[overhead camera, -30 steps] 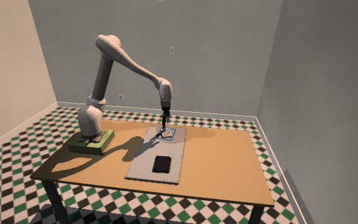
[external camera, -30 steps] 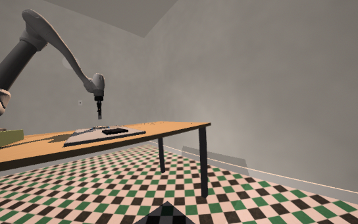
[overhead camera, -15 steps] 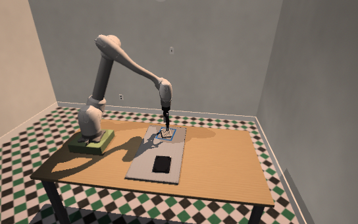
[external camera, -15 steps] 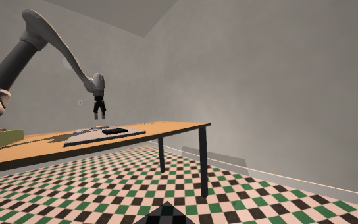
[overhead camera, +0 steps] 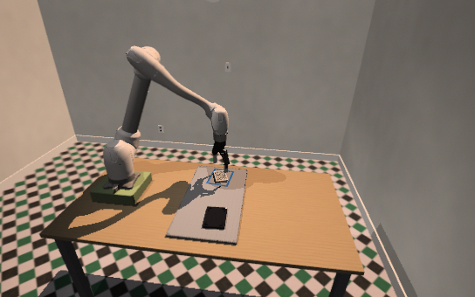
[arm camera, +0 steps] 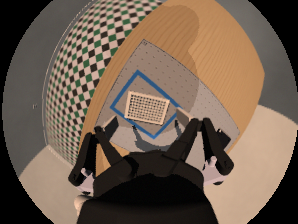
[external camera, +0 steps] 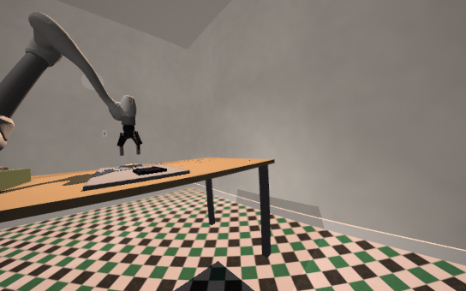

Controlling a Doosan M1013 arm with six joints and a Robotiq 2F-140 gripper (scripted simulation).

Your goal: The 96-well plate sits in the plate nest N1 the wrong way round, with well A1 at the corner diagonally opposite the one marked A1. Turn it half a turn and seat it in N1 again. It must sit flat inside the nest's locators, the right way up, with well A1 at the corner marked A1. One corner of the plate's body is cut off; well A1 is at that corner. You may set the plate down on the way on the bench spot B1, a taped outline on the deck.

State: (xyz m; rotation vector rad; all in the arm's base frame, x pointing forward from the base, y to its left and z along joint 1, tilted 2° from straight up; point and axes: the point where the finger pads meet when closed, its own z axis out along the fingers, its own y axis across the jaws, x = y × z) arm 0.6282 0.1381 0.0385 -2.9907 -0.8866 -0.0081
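The white 96-well plate point(overhead camera: 220, 176) lies flat inside the blue taped outline B1 at the far end of the grey deck. In the wrist view the plate point(arm camera: 149, 107) sits within the blue outline, below and ahead of the fingers. My gripper point(overhead camera: 222, 160) point(external camera: 128, 146) hangs above the plate, open and empty, well clear of it; from the side it shows above the deck. The black plate nest N1 point(overhead camera: 215, 217) stands empty at the near end of the deck, also seen from the side point(external camera: 149, 169). I cannot make out the plate's cut corner.
The grey deck point(overhead camera: 209, 205) lies on a wooden table point(overhead camera: 271, 210). The arm's base stands on a green block point(overhead camera: 122, 189) at the table's left side. The table's edges drop to a chequered floor.
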